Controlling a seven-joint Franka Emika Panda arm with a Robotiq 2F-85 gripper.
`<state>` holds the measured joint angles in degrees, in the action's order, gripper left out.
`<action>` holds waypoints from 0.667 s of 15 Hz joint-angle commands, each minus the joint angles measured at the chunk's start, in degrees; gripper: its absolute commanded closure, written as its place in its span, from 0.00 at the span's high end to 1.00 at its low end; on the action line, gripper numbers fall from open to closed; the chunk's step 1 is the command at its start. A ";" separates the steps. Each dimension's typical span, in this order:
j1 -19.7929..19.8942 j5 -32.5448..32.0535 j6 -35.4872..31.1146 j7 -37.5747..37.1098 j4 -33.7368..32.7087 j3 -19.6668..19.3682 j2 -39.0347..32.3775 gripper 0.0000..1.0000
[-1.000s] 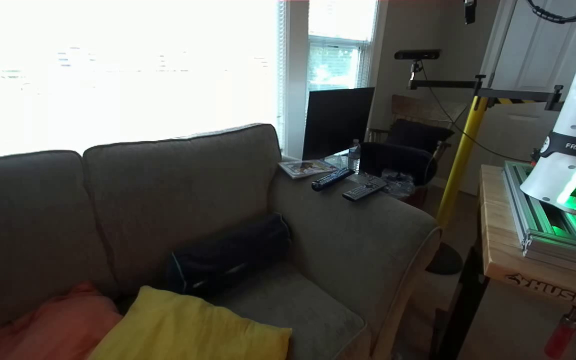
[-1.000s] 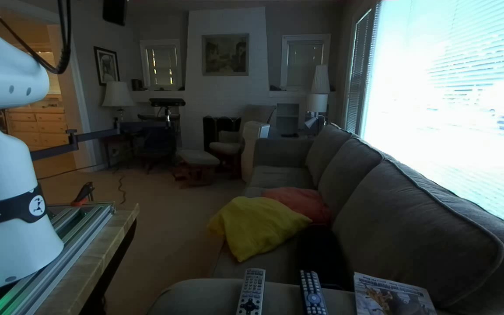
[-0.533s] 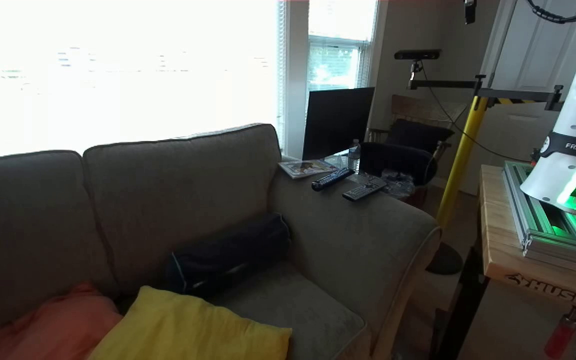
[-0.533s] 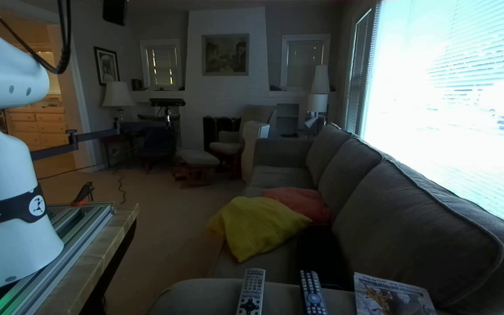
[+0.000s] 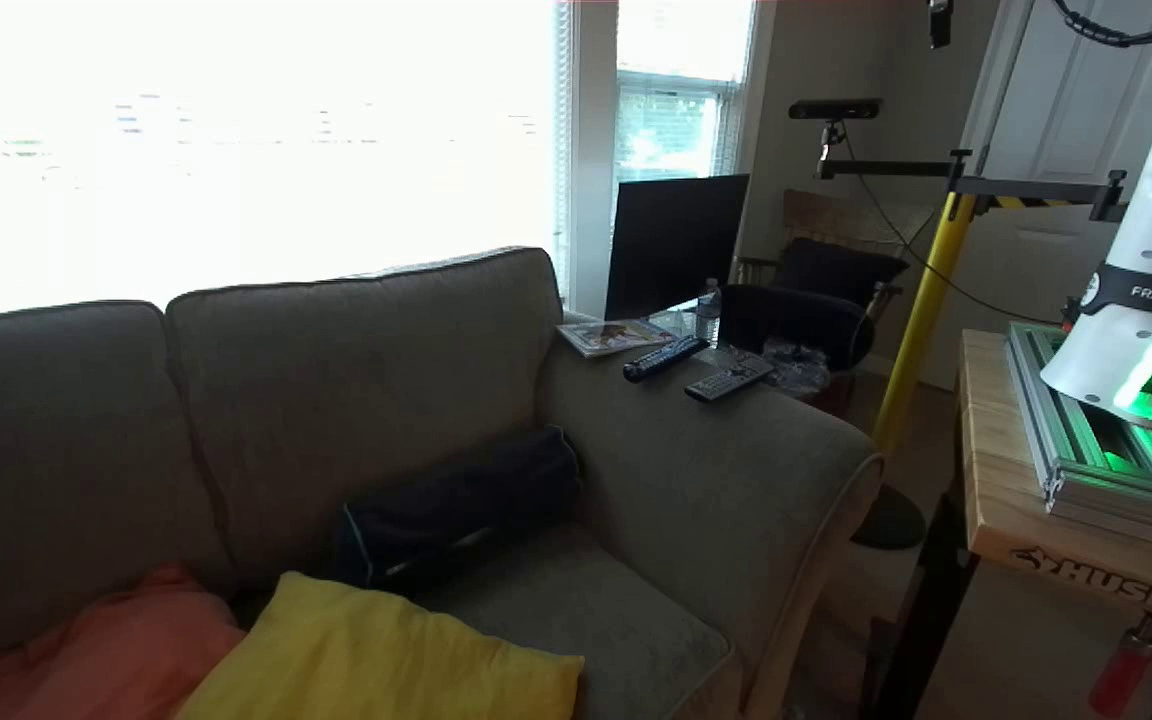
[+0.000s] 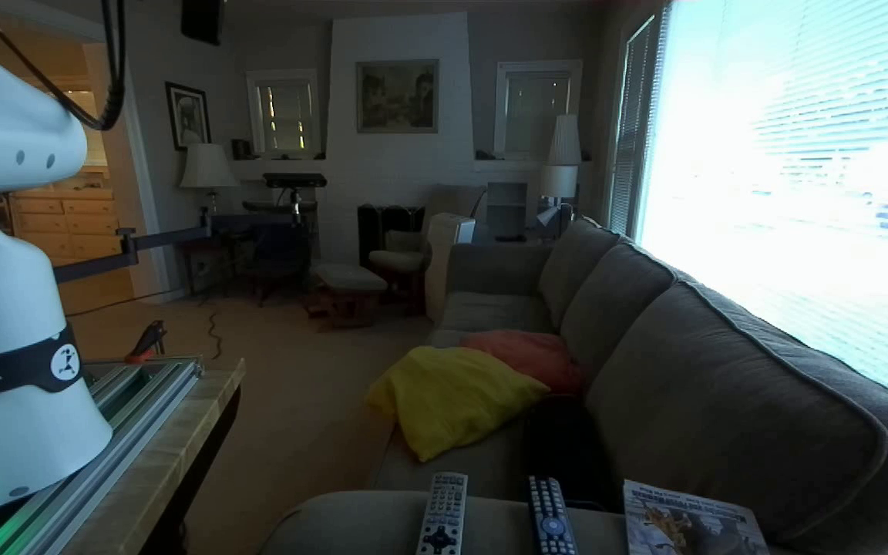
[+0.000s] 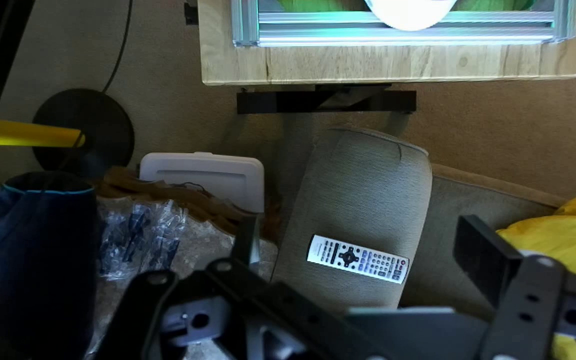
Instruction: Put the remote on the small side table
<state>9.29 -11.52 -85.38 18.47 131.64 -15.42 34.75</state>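
The remote, grey with a light face, lies flat on the sofa arm in the wrist view (image 7: 358, 258). It also shows in both exterior views (image 5: 729, 380) (image 6: 442, 515). My gripper (image 7: 365, 252) is open and empty, high above the sofa arm. The remote appears between its fingers, well below them. The small side table (image 7: 203, 245) has a mottled grey top and stands beside the sofa arm, left in the wrist view; the gripper covers part of it. In an exterior view it is mostly hidden behind the arm. The gripper shows at the top edge of one exterior view and is out of the other.
A black remote (image 5: 666, 358) and a magazine (image 5: 616, 336) lie on or near the sofa arm (image 5: 716, 460). Clear plastic wrap (image 7: 140, 235) lies on the side table. A dark bolster (image 7: 43, 260), a white bin lid (image 7: 208, 175) and a yellow stand (image 7: 28, 134) are nearby.
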 commanded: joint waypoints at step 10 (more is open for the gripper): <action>0.60 6.16 1.73 -15.74 -3.34 2.18 -10.65 1.00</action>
<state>9.28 -9.76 -85.38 9.40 131.41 -14.44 29.93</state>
